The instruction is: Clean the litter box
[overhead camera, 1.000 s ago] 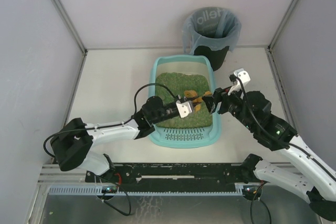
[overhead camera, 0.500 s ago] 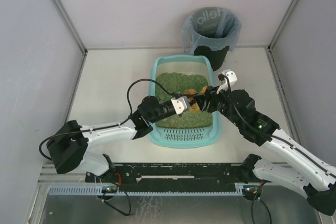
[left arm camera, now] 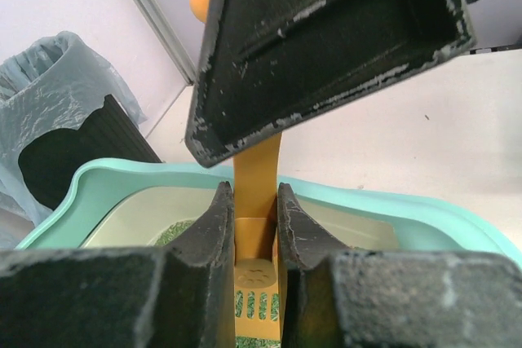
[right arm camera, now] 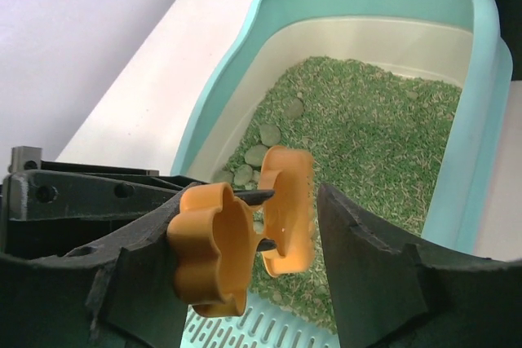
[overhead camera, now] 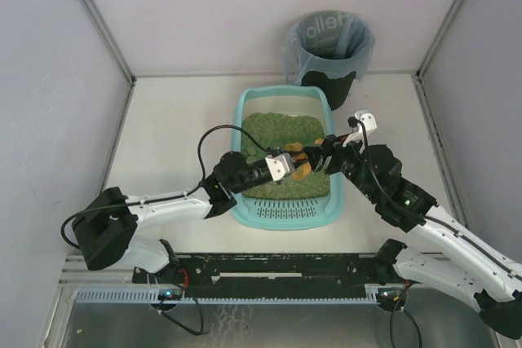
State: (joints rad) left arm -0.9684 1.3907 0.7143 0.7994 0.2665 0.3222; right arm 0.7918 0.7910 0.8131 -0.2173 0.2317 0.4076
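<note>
- The top view alone gives the whole layout: the litter box [overhead camera: 241,116] lies lengthwise mid-table, its slotted grille ledge [overhead camera: 285,211] at the near end, and the two arms meet over it from either side
- Only the left wrist view shows the left gripper [left arm camera: 255,219] clamped tight on the narrow handle of the orange scoop [left arm camera: 257,193], with one black finger pressed to each side
- Only the right wrist view shows the right gripper [right arm camera: 257,218] about half open, the scoop's scalloped end sitting between its fingers and close to one of them; whether they touch, I cannot tell
- That view also shows rounded grey-green lumps [right arm camera: 269,134] on the green litter [right arm camera: 375,136], which the top view is too coarse to show
- The table [overhead camera: 179,120] is off-white and matte, closed in by pale grey walls [overhead camera: 245,6] at the back and both sides
- Count: one litter box, one scoop, two arms, one black bin [overhead camera: 329,50] with a grey-blue liner just beyond the box's far end, and at least five lumps
</note>
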